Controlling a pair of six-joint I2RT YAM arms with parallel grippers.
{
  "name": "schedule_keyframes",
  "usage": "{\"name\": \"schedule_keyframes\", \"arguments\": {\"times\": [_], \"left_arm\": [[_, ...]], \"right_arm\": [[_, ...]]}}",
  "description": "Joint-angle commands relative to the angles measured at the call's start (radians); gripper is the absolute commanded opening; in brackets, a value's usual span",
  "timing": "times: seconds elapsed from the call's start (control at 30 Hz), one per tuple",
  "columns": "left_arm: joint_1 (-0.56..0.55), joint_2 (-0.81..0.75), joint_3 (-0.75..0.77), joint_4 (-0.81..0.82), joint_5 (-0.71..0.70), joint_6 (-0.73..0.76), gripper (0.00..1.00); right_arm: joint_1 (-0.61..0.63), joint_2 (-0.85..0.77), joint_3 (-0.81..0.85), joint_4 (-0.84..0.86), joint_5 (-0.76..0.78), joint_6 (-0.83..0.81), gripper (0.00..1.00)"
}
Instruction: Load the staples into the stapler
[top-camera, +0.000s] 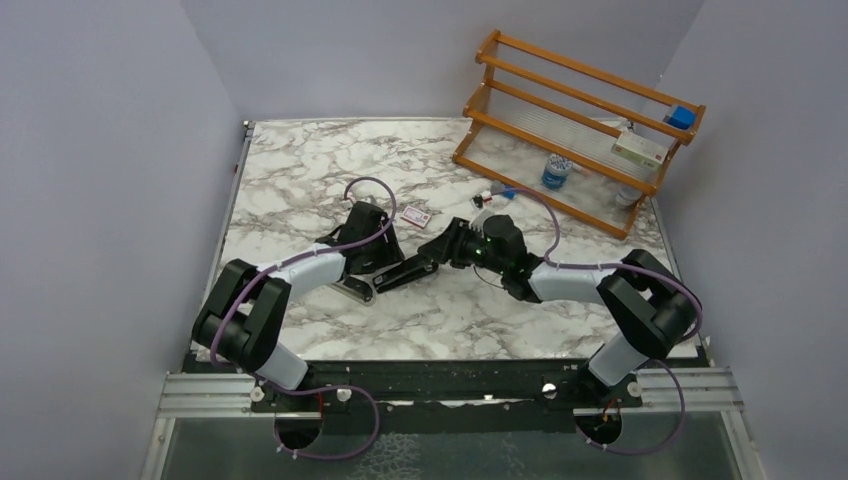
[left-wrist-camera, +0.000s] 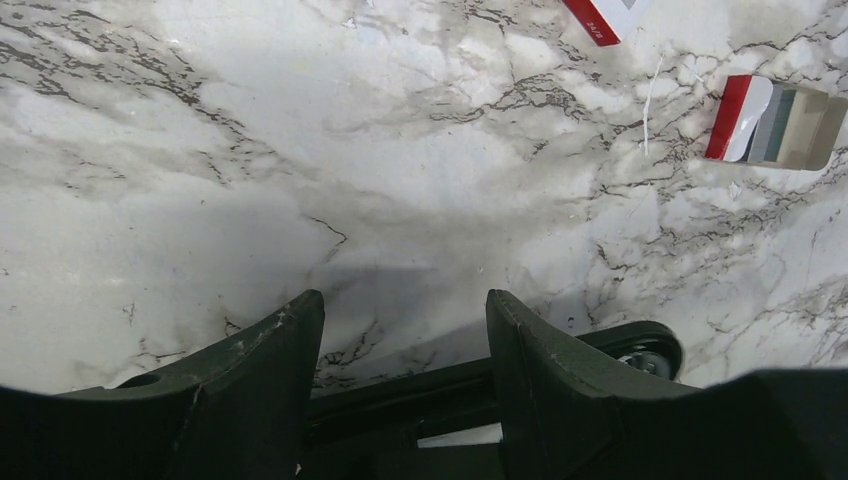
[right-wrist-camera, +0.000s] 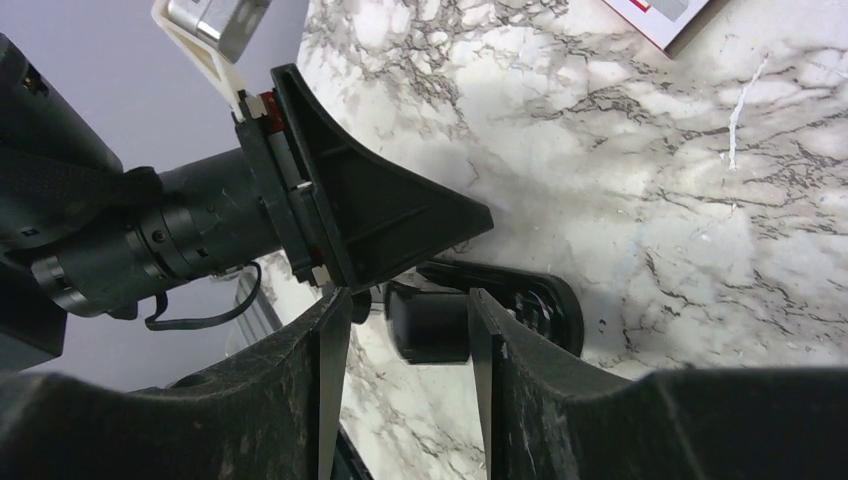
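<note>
Both tools — left (left-wrist-camera: 403, 300), right (right-wrist-camera: 408, 295) — stand parted astride the slim black stapler (top-camera: 408, 270).

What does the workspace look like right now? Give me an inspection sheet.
Surface: marble table, veined, level.
Job's things: stapler lies between the arms; staples box lies behind it, apart; opened box sleeve lies further right.
Clutter: thin pale sliver near the sleeve, unidentifiable.
Grippers: left end effector has its jaws apart over the stapler; right end effector straddles the stapler's end, contact unclear.
Cables: purple cables run along both arms.
Surroundings: wooden rack at back right holds a bottle; plain walls.
</note>
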Motion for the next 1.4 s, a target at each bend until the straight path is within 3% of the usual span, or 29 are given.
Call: {"name": "schedule_keyframes", "arguments": {"times": [0.0, 0.33, 0.57, 0.77, 0.8, 0.9, 1.1, 1.37], "left_arm": [[0.002, 0.002, 0.0, 0.021, 0.009, 0.01, 0.64], [0.02, -0.027, 0.047, -0.022, -0.035, 0.067, 0.65], [0.073, -0.157, 0.215, -0.078, -0.123, 0.218, 0.71], [0.074, -0.348, 0.256, -0.036, -0.275, 0.347, 0.84], [0.075, -0.385, 0.246, -0.025, -0.292, 0.364, 0.87], [0.075, -0.489, 0.209, -0.006, -0.343, 0.422, 0.95], [0.074, -0.668, 0.125, -0.088, -0.514, 0.452, 0.99], [0.075, -0.858, -0.008, -0.194, -0.664, 0.319, 0.99]], "right_arm": [[-0.002, -0.018, 0.032, -0.017, 0.004, -0.027, 0.49], [-0.013, -0.012, 0.052, -0.142, 0.153, -0.198, 0.51], [-0.017, -0.211, 0.154, -0.353, 0.173, -0.578, 0.65], [-0.017, -0.416, 0.169, -0.509, 0.13, -0.814, 0.72], [-0.017, -0.451, 0.162, -0.534, 0.141, -0.833, 0.8], [-0.017, -0.565, 0.111, -0.576, 0.218, -0.86, 0.99], [-0.017, -0.745, -0.003, -0.618, 0.425, -0.865, 1.0], [-0.016, -0.86, -0.081, -0.676, 0.505, -0.701, 1.0]]}}
